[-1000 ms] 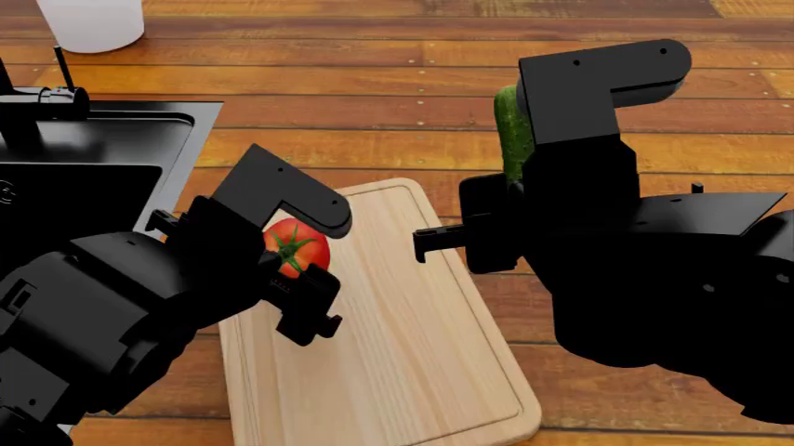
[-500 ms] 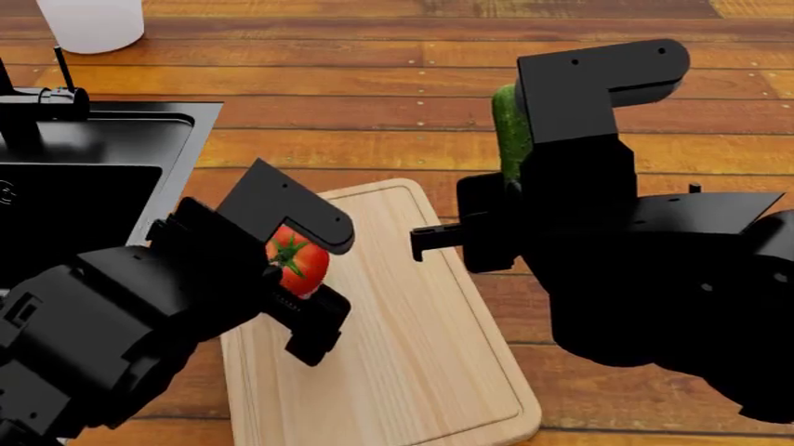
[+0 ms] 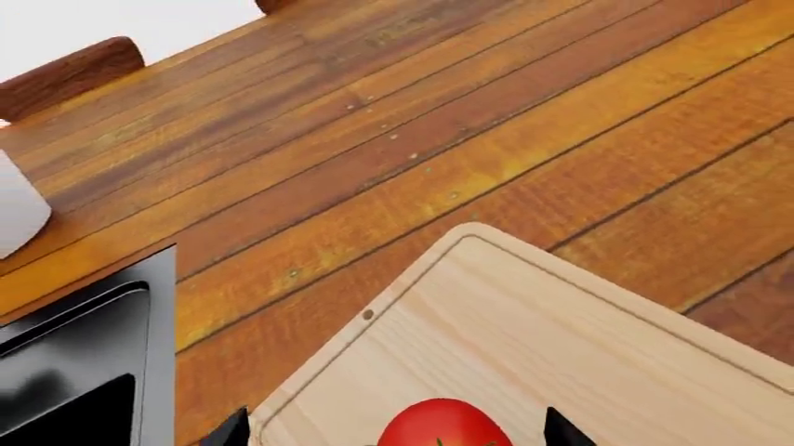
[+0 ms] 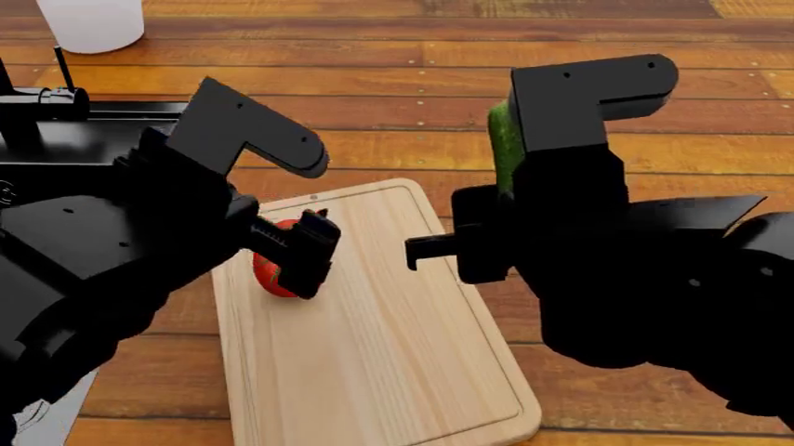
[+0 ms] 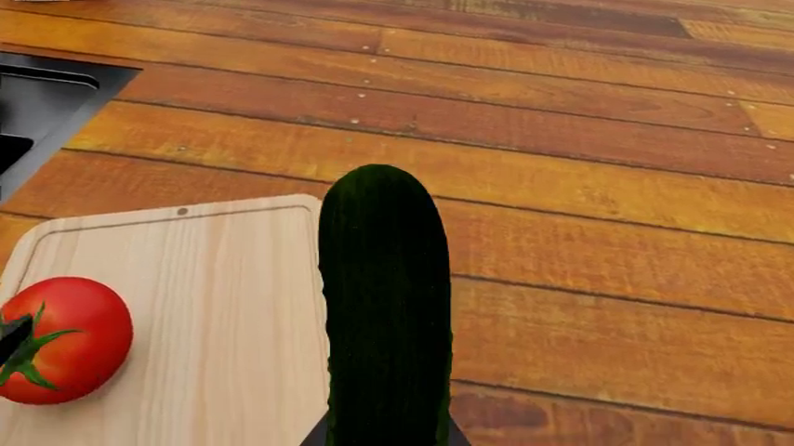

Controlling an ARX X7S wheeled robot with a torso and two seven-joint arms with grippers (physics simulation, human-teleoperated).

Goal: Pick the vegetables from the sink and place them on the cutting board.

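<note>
Under me runs the bench point(image 4: 410, 56), orange-brown planks laid side by side, darker seams between them, small pale nail dots in rows; the grain varies from golden to reddish brown. At its far left corner stands a white container point(image 4: 89, 20), only its lower part in my head view, and a curved white edge of it point(image 3: 18, 214) shows from my left wrist; beyond the bench's far edge sits a rounded brown wooden piece point(image 3: 69, 76) against white background.
</note>
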